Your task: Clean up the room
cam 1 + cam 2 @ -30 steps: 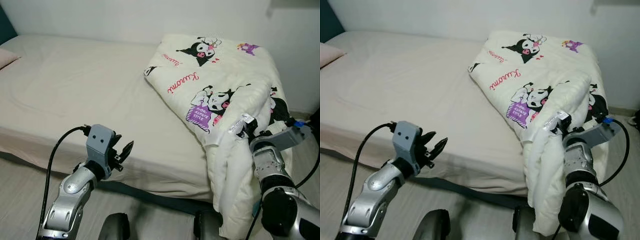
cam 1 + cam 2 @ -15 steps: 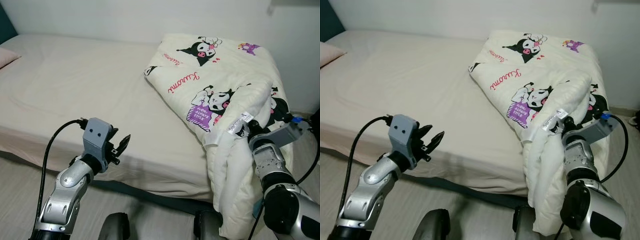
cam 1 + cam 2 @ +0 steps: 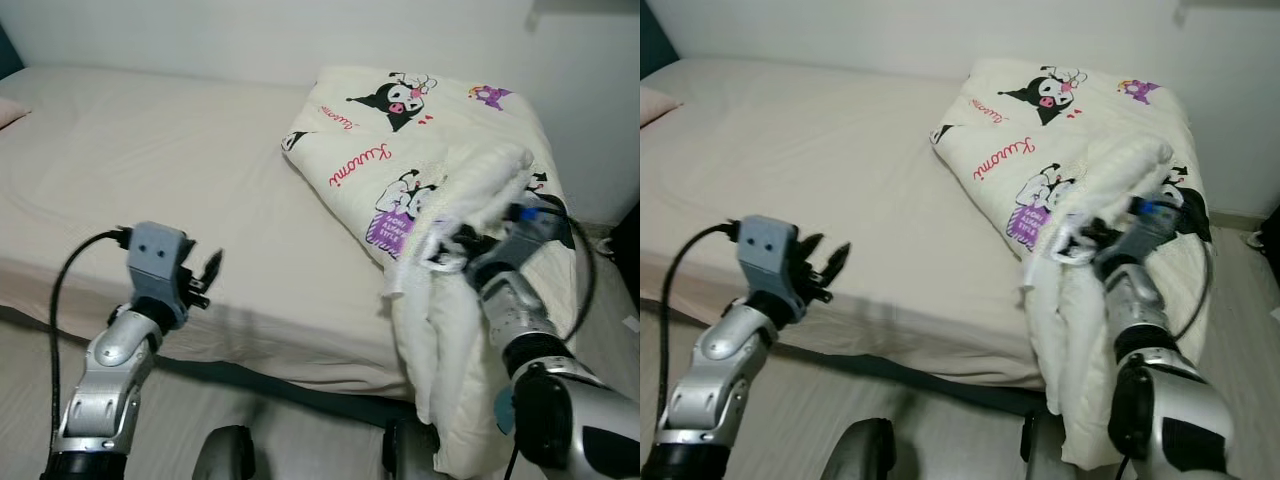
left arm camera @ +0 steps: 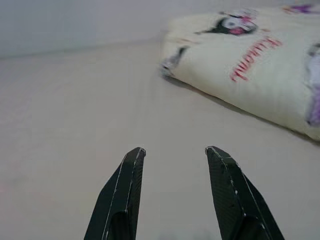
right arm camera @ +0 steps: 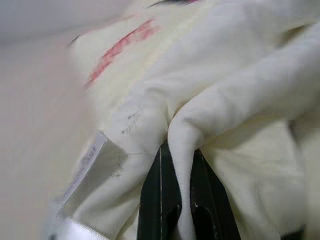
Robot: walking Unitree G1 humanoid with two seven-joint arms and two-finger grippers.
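Presently, a wide bed with a smooth beige fitted sheet (image 3: 170, 190) spans the scene, its near edge running along the lower part of the head views. At two o'clock on the mattress lies a cream quilted comforter printed with black-and-white cartoon characters and pink script (image 3: 420, 130), folded into a thick block against the white wall; its lower portion spills over the bed's near right corner and hangs toward the floor. A white fabric care label (image 5: 92, 162) projects from a bunched fold of this comforter.

The right gripper (image 5: 176, 187) is raised at three o'clock, its two black fingers pinched together with a ridge of the comforter's fabric caught between them, just beside the label. The left gripper (image 4: 175, 152) is held at eight o'clock above the bare sheet near the mattress edge, well apart from the comforter, its fingers spread and holding nothing.
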